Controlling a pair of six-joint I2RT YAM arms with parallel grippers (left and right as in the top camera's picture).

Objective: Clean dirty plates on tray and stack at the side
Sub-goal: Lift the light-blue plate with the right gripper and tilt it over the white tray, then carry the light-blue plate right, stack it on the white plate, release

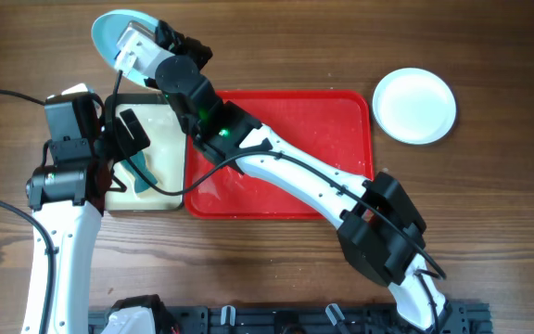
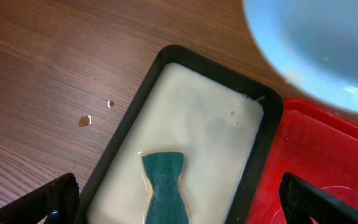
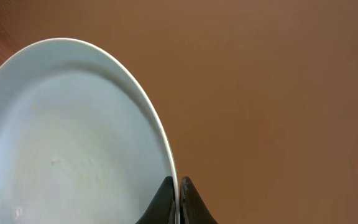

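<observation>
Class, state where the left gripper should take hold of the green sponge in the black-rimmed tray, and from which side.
Probably best at the sponge's narrow waist, coming straight down from above. It lies flat, and the black-rimmed tray has a raised rim that would block a sideways approach.

- A brown wooden table is filling the whole background, its grain running left to right.
- Two small pale specks are lying on bare wood.
- A black rack is lining the near edge.
</observation>
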